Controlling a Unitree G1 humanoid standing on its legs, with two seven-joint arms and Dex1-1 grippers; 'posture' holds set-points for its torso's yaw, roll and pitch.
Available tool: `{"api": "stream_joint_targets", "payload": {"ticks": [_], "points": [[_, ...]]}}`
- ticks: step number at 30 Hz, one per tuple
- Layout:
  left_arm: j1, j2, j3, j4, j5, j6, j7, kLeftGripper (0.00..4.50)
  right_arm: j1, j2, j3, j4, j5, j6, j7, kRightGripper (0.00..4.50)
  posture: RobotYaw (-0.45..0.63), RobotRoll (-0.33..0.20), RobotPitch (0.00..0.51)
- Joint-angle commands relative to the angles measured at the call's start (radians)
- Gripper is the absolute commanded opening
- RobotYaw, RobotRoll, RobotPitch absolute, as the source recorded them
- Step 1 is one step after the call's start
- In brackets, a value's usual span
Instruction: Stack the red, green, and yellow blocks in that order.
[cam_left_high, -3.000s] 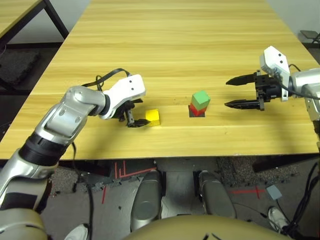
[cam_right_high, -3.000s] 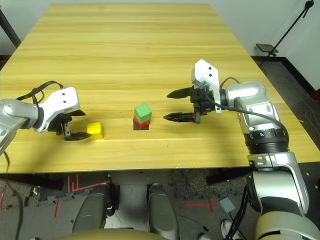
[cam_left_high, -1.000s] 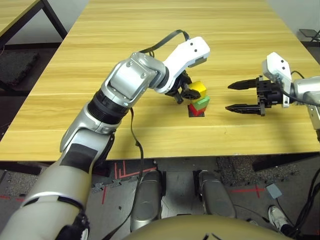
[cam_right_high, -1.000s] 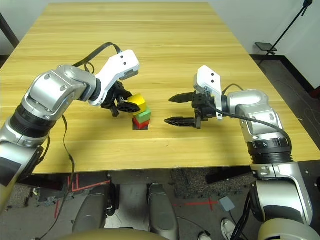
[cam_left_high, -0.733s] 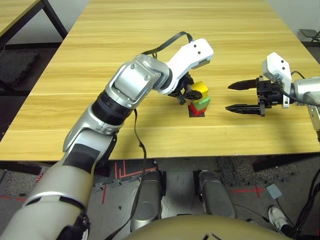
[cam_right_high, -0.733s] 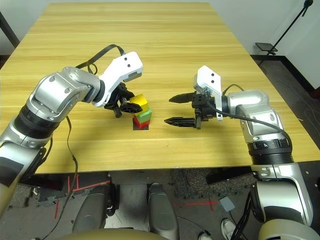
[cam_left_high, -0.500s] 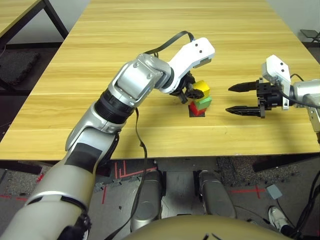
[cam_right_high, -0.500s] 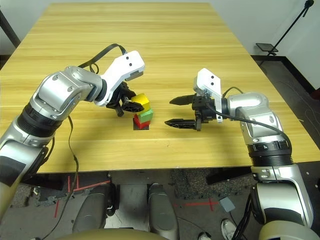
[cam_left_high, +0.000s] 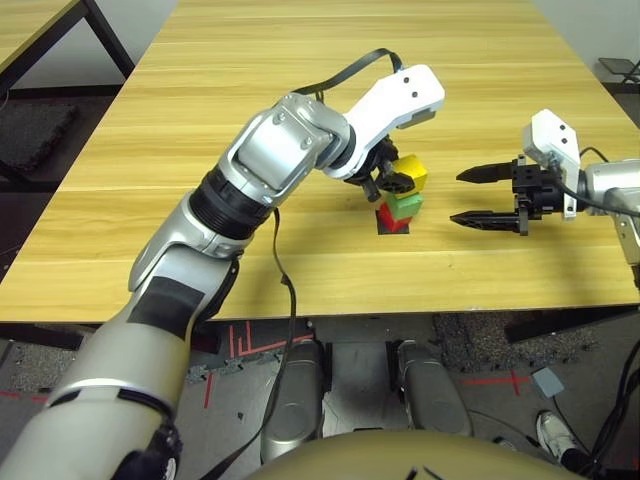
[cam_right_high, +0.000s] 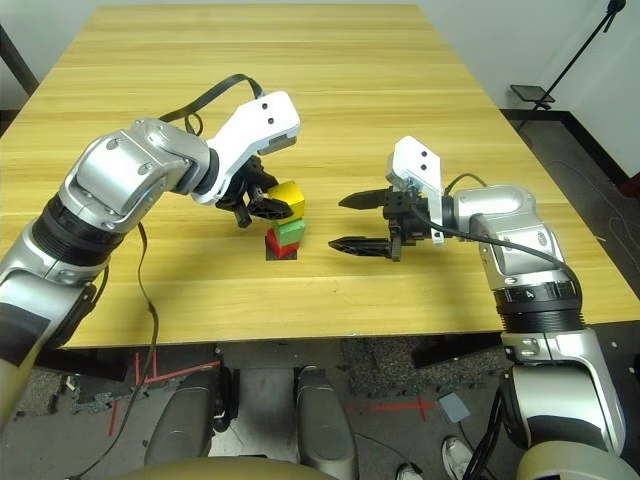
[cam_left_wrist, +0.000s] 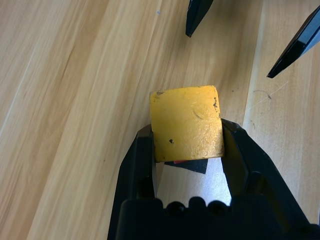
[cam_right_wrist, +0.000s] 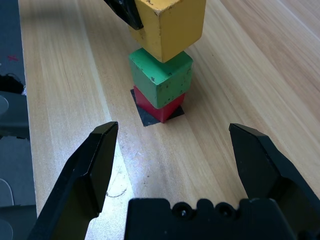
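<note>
Yellow block (cam_right_wrist: 168, 25): pinched between the two fingers of the left gripper (cam_right_high: 268, 207), carried in the air directly over the stack, its lower face close above the green block; contact cannot be confirmed.
Green block (cam_right_wrist: 161, 77): seated on the red block, turned slightly out of line with it.
Red block (cam_right_wrist: 157, 108): bottom of the stack, resting on a flat black patch (cam_right_wrist: 145, 117) on the table (cam_left_high: 300, 80); the patch appears to mark the stacking spot.
Left gripper: clamped on opposite side faces of the yellow block, leaving its underside free for setting down.
Right gripper (cam_left_high: 478, 197): fingers spread wide, holding nothing, parked beside the stack and pointing at it, apart from the blocks; judged to be standing clear of the placement.
Stage: red and green in order; yellow not yet released.
Risk: the yellow block sits a little askew over the green, so a careless release could tip the stack.
</note>
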Motion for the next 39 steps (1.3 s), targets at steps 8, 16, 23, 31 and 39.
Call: {"api": "stream_joint_targets", "payload": {"ticks": [8, 16, 23, 31, 39], "points": [[-0.013, -0.016, -0.017, -0.010, -0.003, -0.005, -0.004, 1.94, -0.003, 0.006, -0.002, -0.003, 0.010, -0.002, -0.007, 4.50, 0.20, 0.042, 0.097], [0.000, -0.025, -0.024, 0.009, 0.002, -0.024, -0.006, 1.94, 0.017, 0.002, -0.009, -0.029, 0.019, 0.013, -0.018, 4.50, 0.19, 0.045, 0.105], [0.007, -0.019, -0.040, 0.039, 0.018, -0.067, -0.010, 1.94, 0.019, -0.001, -0.016, -0.036, 0.023, 0.020, -0.028, 4.50, 0.18, 0.046, 0.112], [0.015, -0.013, -0.053, 0.044, 0.026, -0.083, -0.015, 1.94, 0.025, -0.008, -0.021, -0.046, 0.026, 0.032, -0.031, 4.50, 0.18, 0.045, 0.119], [0.012, -0.008, -0.067, 0.047, 0.031, -0.082, -0.023, 1.94, 0.031, -0.012, -0.019, -0.054, 0.034, 0.036, -0.040, 4.50, 0.18, 0.047, 0.121]]}}
